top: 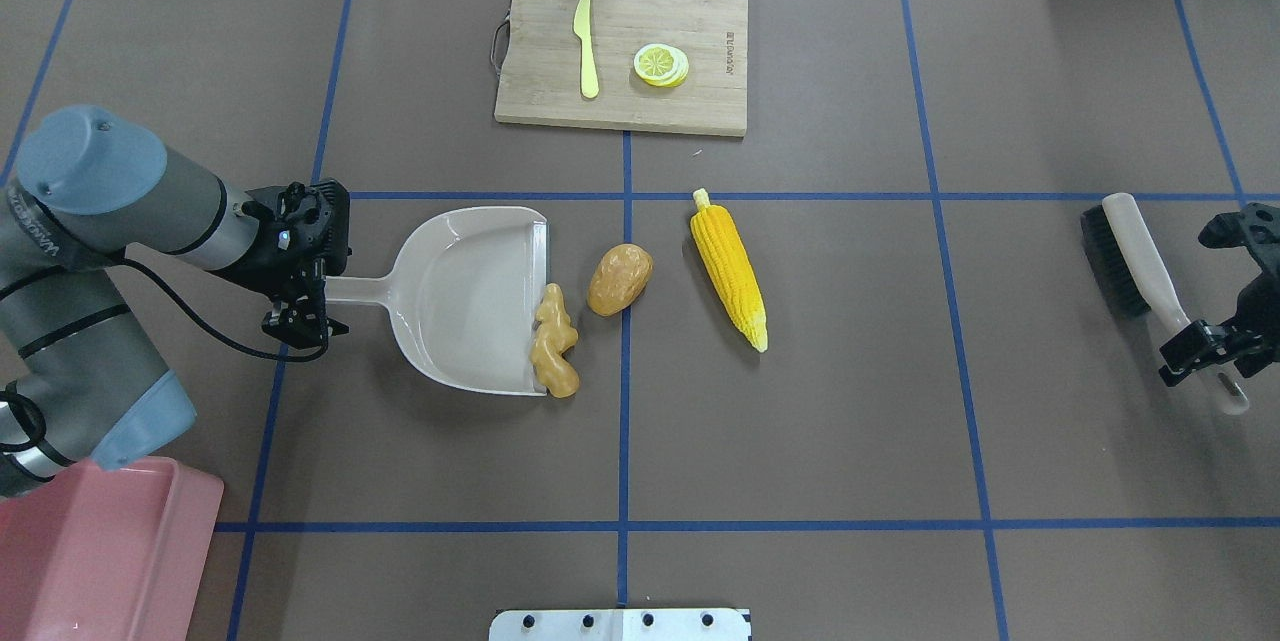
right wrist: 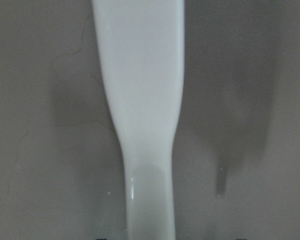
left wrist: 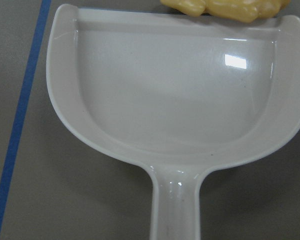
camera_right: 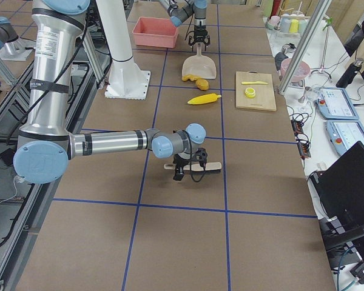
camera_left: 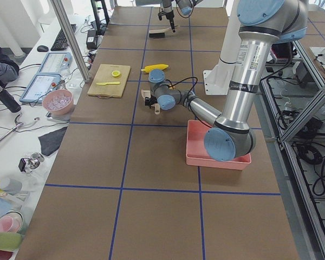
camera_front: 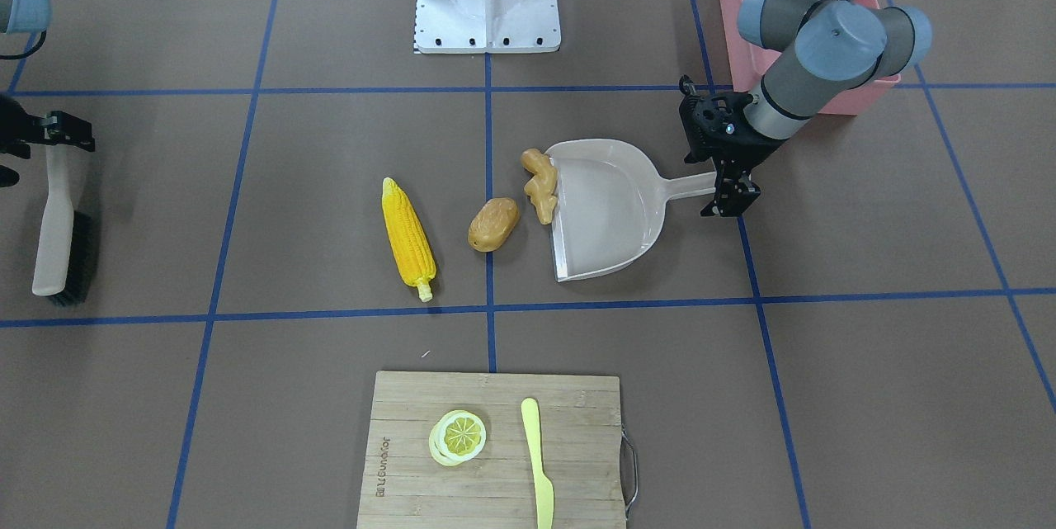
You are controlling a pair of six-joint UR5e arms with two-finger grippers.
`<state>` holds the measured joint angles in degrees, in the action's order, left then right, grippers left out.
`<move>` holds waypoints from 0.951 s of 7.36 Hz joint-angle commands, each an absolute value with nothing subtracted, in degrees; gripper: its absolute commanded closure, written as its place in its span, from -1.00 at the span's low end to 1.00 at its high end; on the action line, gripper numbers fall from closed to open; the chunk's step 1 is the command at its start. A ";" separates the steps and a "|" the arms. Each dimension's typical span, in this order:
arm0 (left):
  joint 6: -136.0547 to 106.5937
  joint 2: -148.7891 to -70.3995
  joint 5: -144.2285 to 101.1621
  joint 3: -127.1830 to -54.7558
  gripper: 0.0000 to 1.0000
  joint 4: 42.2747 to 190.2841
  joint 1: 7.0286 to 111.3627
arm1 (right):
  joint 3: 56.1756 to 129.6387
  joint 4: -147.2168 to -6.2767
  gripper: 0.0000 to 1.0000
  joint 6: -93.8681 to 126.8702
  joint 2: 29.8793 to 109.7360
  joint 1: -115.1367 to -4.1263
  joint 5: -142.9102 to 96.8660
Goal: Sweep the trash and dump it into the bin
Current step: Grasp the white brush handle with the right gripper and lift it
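1. Nearest the robot, at the left, the pink bin (top: 120, 561) stands on the tabletop (top: 800, 441) with nothing visible in it, well apart from the trash.
2. Farther out on the left, the left hand (top: 300, 316) is at the end of the dustpan's handle. I cannot tell whether it is pinching the handle or only straddling it, since the wrist view shows no fingers.
3. The dustpan (top: 470, 291) lies flat, its handle pointing left and its open edge facing right.
4. The ginger (top: 553, 356) lies along the nearer half of that open edge, touching it.
5. The potato (top: 619, 279) sits just right of the ginger and slightly farther out, on a blue tape line, a narrow gap between the two.
6. The corn (top: 730, 266) lies right of the potato and apart from it, running near to far, with its pale stub at the far end.
7. Far to the right, the brush (top: 1140, 251) lies on the tabletop, bristles toward the left. The right hand (top: 1205, 351) is over the near end of its handle, fingers spread: dark slivers at the wrist view's lower edge stand clear of the handle on both sides.
8. Farthest out, a wooden board (top: 700, 21) carries a knife (top: 585, 46) on its left and a lemon slice (top: 660, 64) to the right of it.
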<state>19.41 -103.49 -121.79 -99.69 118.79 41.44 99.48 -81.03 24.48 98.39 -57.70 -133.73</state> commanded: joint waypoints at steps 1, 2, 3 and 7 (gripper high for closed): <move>19.34 -103.27 -121.47 -98.88 -0.85 120.41 40.87 | 98.26 -81.21 -0.17 24.96 96.16 -57.31 -133.16; 19.25 -103.18 -120.94 -98.79 -0.86 121.28 40.87 | 98.26 -81.21 -0.13 25.13 95.28 -57.30 -133.42; 19.25 -103.27 -120.85 -98.09 -0.86 121.29 40.78 | 98.35 -81.21 -0.13 25.14 95.01 -57.39 -133.85; 19.42 -103.10 -120.85 -98.70 -0.86 124.72 40.87 | 99.05 -81.65 -0.05 24.52 95.54 -59.41 -134.21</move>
<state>19.34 -103.14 -120.93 -98.80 123.80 40.84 98.97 -81.57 24.61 95.40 -59.26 -134.13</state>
